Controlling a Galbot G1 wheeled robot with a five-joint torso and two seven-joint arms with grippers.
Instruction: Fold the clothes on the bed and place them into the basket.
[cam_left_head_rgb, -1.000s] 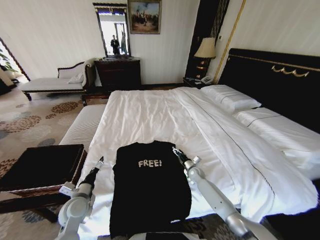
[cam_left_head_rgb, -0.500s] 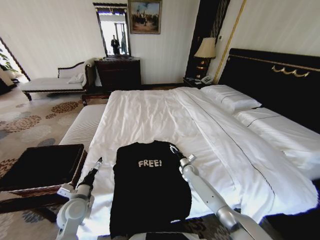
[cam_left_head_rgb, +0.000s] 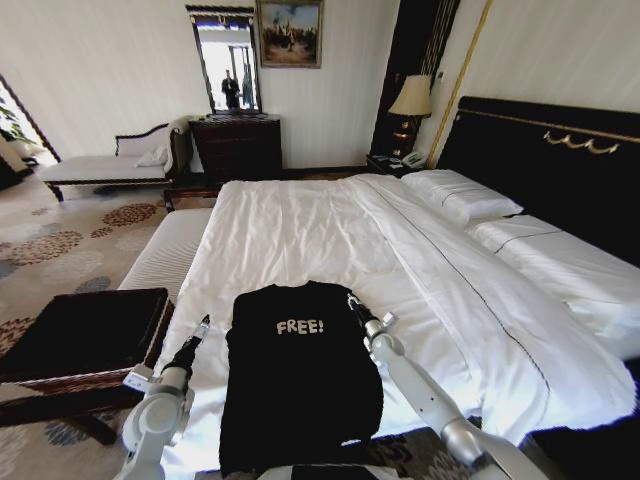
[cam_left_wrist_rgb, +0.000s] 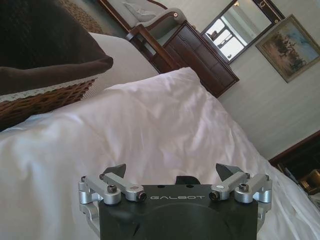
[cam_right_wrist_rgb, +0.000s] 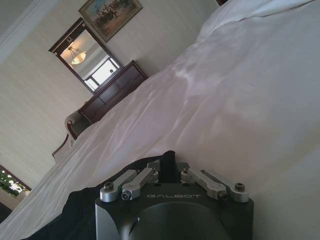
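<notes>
The clothes (cam_left_head_rgb: 300, 370), a black T-shirt lettered "FREE!", lie flat on the near edge of the bed (cam_left_head_rgb: 330, 230), spread to the full width of its body. My right gripper (cam_left_head_rgb: 350, 299) sits at the shirt's far right corner. In the right wrist view its fingers (cam_right_wrist_rgb: 168, 161) are still slightly apart and closing, and black cloth (cam_right_wrist_rgb: 75, 212) rises up to them. Just off the shirt's left edge, over white sheet, my left gripper (cam_left_head_rgb: 203, 322) holds its fingertips (cam_left_wrist_rgb: 117, 170) wide apart with nothing between them. The basket (cam_left_head_rgb: 70, 380), wicker with a black lining, stands left of the bed and also appears in the left wrist view (cam_left_wrist_rgb: 45, 97).
A pale upholstered bench (cam_left_head_rgb: 165, 250) runs along the bed's left side beyond the basket. Pillows (cam_left_head_rgb: 460, 195) and a black headboard (cam_left_head_rgb: 560, 160) are at the right. A dark dresser (cam_left_head_rgb: 237, 145), a chaise (cam_left_head_rgb: 100, 165) and patterned carpet lie farther off.
The right gripper shifted slightly along the shirt's far right corner and came back. The left arm stayed almost in place. The shirt keeps its shape.
</notes>
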